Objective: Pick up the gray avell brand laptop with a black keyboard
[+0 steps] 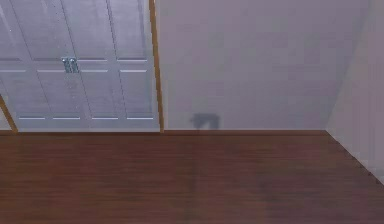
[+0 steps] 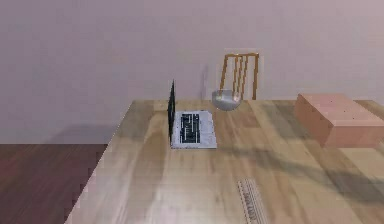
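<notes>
Gray open laptop with a black keyboard (image 2: 193, 128) on the light wooden surface (image 2: 140, 185), toward its far left corner.
Just beside its right rear corner sits a round gray metal bowl (image 2: 225, 99). A slatted wooden chair (image 2: 240, 72) stands beyond the far edge, and a flat tan box (image 2: 338, 118) lies well apart at the right. The gripper's state cannot be told.

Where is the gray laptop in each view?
Arm side view: the laptop stands open on the wooden table, just left of centre, near a gray bowl.
Forward view: a white double door at left, pale wall.
Shared landmark: the dark wood floor, also at the arm side view's lower left.
</notes>
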You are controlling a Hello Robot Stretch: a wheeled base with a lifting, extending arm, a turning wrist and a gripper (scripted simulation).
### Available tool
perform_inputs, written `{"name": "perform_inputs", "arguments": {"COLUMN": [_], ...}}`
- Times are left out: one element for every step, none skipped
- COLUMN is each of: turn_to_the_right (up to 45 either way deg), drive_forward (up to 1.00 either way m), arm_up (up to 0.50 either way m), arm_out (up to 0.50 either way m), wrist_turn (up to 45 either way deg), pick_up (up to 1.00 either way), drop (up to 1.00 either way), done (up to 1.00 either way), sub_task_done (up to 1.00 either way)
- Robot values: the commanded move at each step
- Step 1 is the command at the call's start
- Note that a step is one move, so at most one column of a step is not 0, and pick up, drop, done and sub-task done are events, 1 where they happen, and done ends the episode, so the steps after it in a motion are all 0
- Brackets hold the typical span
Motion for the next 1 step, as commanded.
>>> {"name": "perform_inputs", "arguments": {"turn_to_the_right": [0.0], "drive_forward": [0.0], "arm_up": [0.5], "arm_out": [0.0], "wrist_turn": [0.0], "pick_up": [0.0], "drop": [0.0], "done": [0.0], "sub_task_done": [0.0]}}
